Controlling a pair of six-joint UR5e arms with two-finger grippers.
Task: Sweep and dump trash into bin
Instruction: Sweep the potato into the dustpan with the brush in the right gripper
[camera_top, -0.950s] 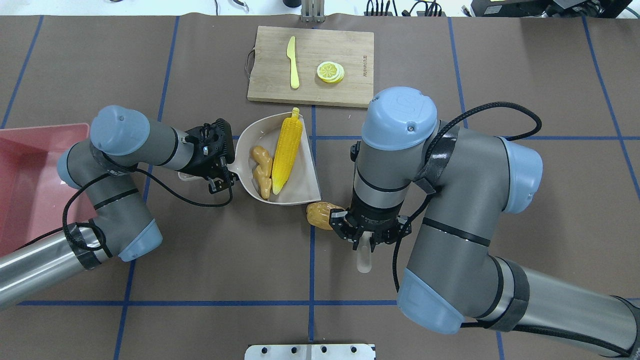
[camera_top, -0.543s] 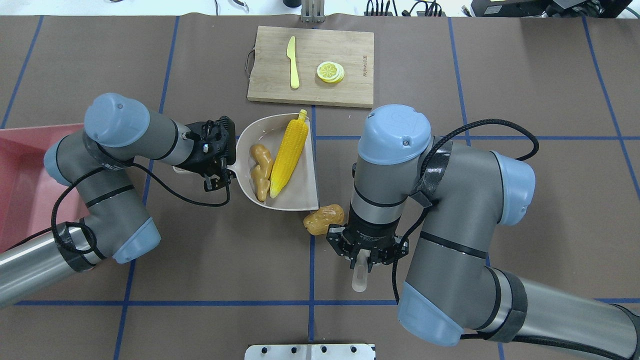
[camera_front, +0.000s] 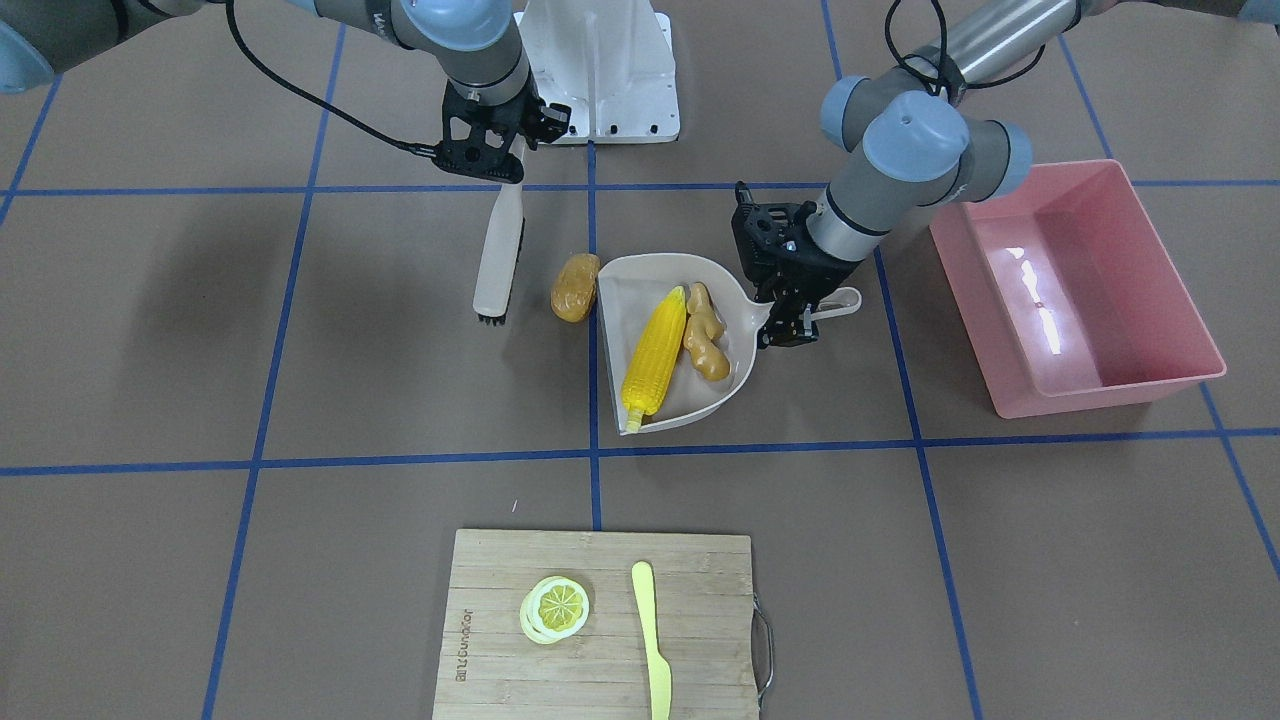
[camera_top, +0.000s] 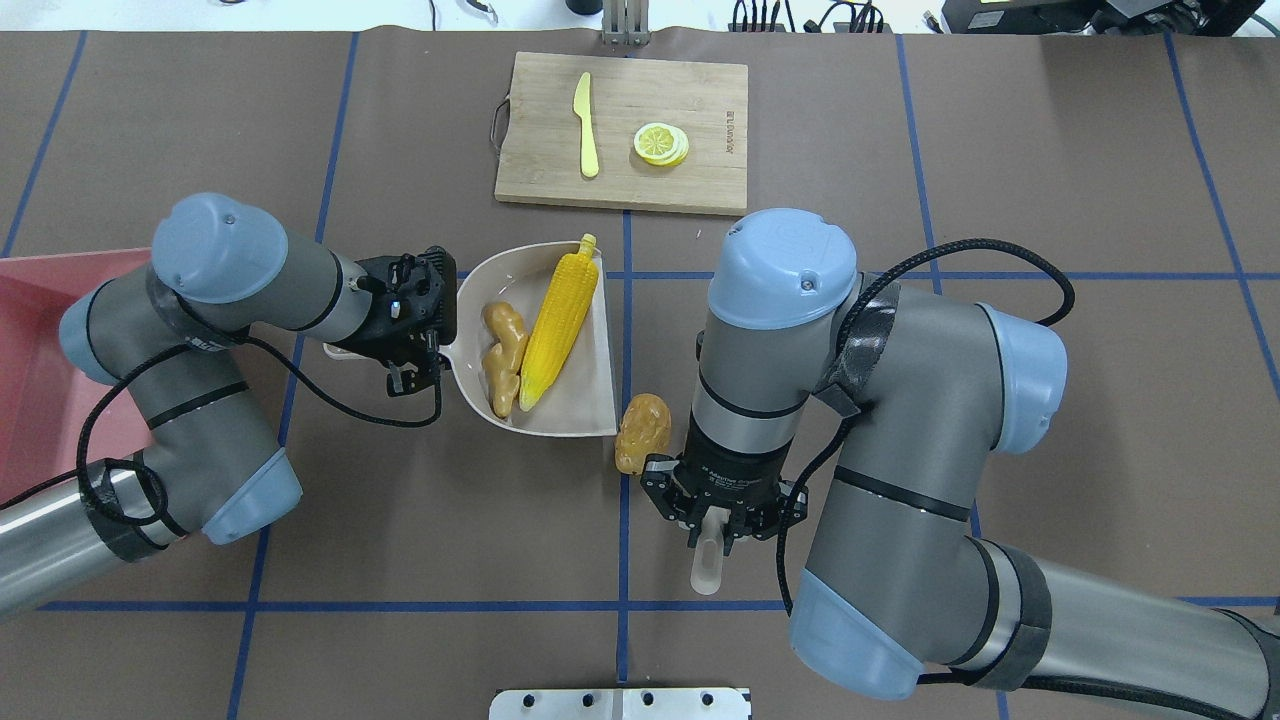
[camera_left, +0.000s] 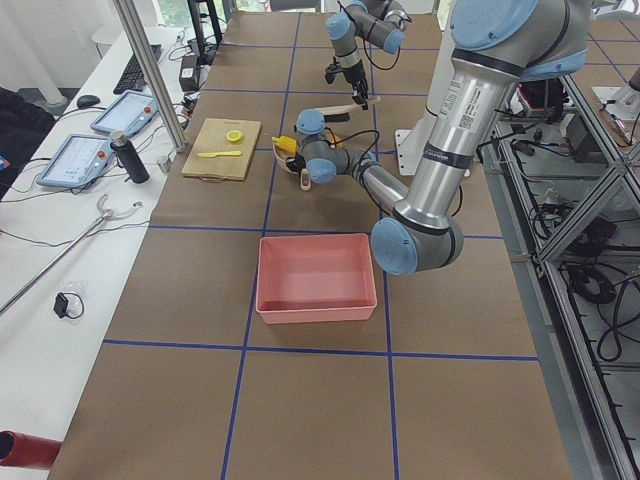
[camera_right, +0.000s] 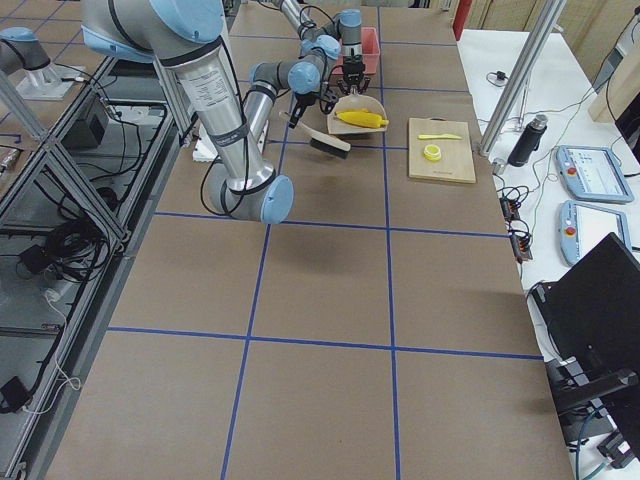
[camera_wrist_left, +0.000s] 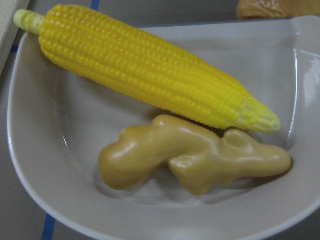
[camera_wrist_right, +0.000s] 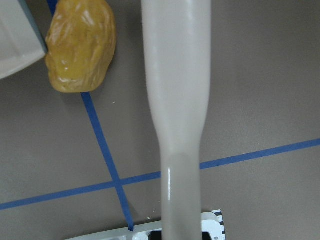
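Observation:
The beige dustpan (camera_top: 585, 395) holds the yellow corn cob (camera_top: 558, 320) and the tan ginger root (camera_top: 500, 355). Both fill the left wrist view, corn (camera_wrist_left: 150, 80) above ginger (camera_wrist_left: 190, 160). My left gripper (camera_top: 435, 335) is shut on the dustpan's handle. The brown potato (camera_top: 642, 432) lies on the table just outside the pan's open edge. My right gripper (camera_top: 712, 528) is shut on a beige brush (camera_front: 498, 255), whose head sits beside the potato (camera_front: 575, 288). The pink bin (camera_top: 30, 380) is at the far left, partly hidden by my left arm.
A wooden cutting board (camera_top: 700, 90) at the far side carries a pale yellow knife (camera_top: 585, 125) and a lemon slice (camera_top: 660, 143). Blue tape lines cross the brown table. The bin (camera_front: 1075, 290) looks empty.
The dustpan has shifted left with corn and ginger inside. My right gripper has drawn back toward the robot with the brush. The potato has turned and still lies outside the pan.

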